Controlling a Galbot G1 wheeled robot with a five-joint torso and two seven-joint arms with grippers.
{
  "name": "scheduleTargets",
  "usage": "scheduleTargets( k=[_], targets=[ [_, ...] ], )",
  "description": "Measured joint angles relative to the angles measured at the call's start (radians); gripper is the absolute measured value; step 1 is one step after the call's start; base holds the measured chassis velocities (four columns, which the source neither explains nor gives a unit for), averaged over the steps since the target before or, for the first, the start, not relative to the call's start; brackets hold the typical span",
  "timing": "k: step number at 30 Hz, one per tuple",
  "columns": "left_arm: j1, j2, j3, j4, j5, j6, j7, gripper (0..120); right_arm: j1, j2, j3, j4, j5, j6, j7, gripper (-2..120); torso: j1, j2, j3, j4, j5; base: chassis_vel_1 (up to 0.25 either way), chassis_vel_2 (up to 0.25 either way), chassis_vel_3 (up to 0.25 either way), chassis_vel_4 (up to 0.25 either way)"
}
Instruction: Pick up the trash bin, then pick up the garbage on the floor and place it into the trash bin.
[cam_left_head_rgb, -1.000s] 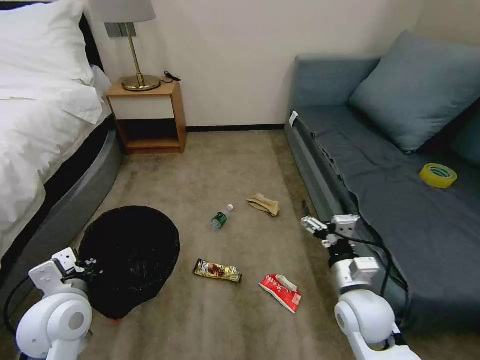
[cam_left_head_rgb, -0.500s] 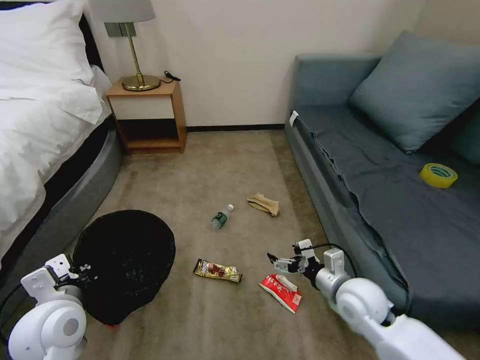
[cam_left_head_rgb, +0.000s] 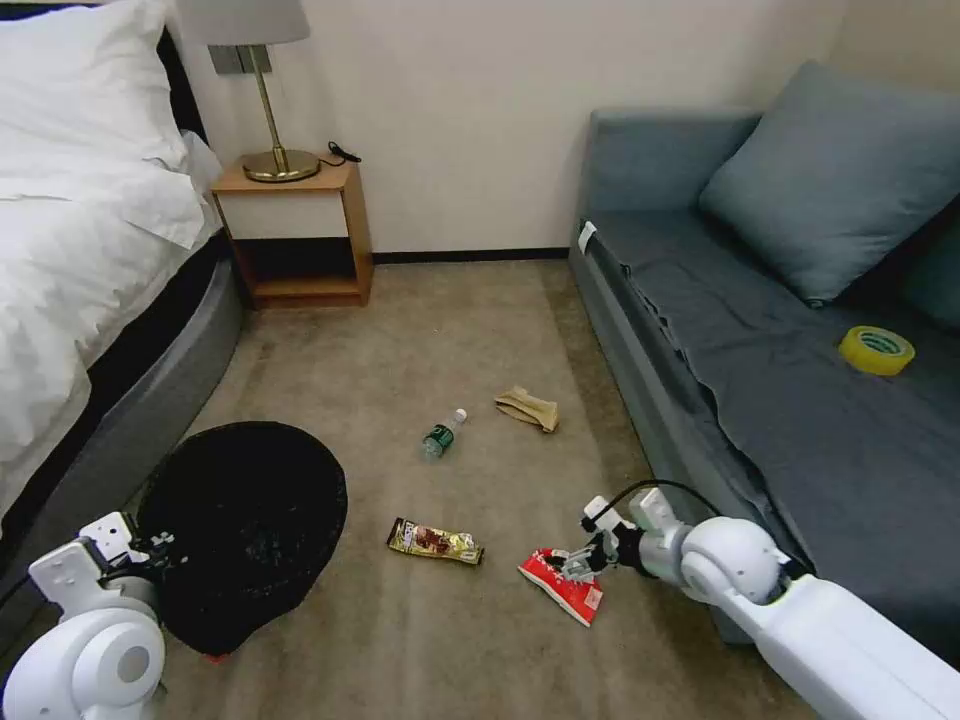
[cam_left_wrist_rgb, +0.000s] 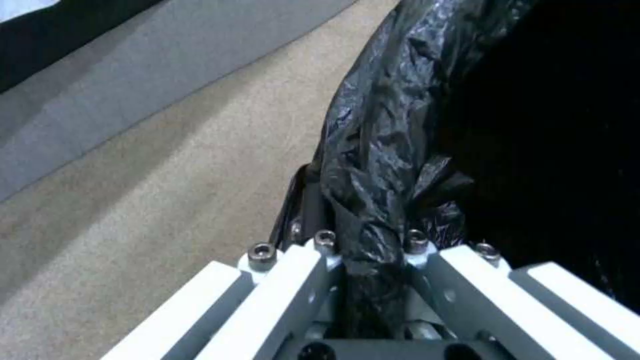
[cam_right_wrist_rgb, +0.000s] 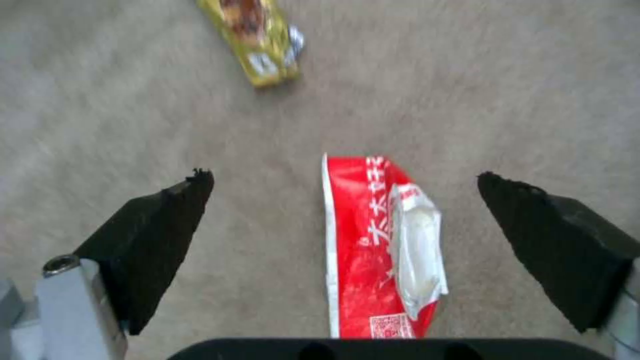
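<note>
A beige carpet (cam_left_head_rgb: 440, 330) runs between a white bed (cam_left_head_rgb: 80, 250) and a grey sofa (cam_left_head_rgb: 800, 400), with a wooden nightstand (cam_left_head_rgb: 295, 235) against the far wall. On it lies the red-white snack packet (cam_left_head_rgb: 562, 583), the landmark here, flat on the carpet. The right tool (cam_left_head_rgb: 572, 565) now hovers right over the packet's near end, its black pads spread wide on either side of it in the right wrist view (cam_right_wrist_rgb: 383, 250); a second ago this arm was up beside the sofa edge, so it has swung down and in, and the grasp looks about to start though nothing is held yet. Just left of the packet lies the gold-brown candy wrapper (cam_left_head_rgb: 435, 541); farther beyond the packet sit the small clear bottle (cam_left_head_rgb: 444, 434) and the crumpled tan paper (cam_left_head_rgb: 527, 408). Well left of the packet, the trash bin (cam_left_head_rgb: 245, 530) hangs tilted, its mouth facing up and outward. The left tool (cam_left_wrist_rgb: 363, 260) is clamped on its rim and dark liner, and it has drifted slightly leftward.
</note>
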Motion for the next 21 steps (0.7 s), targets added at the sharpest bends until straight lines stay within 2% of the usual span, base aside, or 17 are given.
scheduleTargets(
  k=[7, 13, 21],
  targets=[
    [0.003, -0.013, -0.005, -0.005, -0.001, 0.000, 0.002, 1, 0.147, 0.025, -0.193, -0.202, -0.011, 0.133, 0.017, 100, 0.000, 0.000, 0.000, 0.0000, -0.0002, 0.000, 0.000, 0.000, 0.000],
    [0.007, -0.022, -0.006, -0.004, 0.000, 0.000, 0.003, 1, 0.205, 0.041, -0.259, -0.287, -0.020, 0.178, 0.015, 100, 0.000, 0.000, 0.000, 0.0001, -0.0002, 0.000, 0.000, 0.000, 0.000],
    [0.014, -0.022, -0.016, -0.004, 0.002, 0.000, 0.005, 1, 0.208, 0.066, -0.288, -0.391, -0.065, 0.239, 0.009, 100, 0.000, 0.000, 0.000, 0.0000, -0.0001, 0.000, 0.000, 0.000, 0.000]
  ],
)
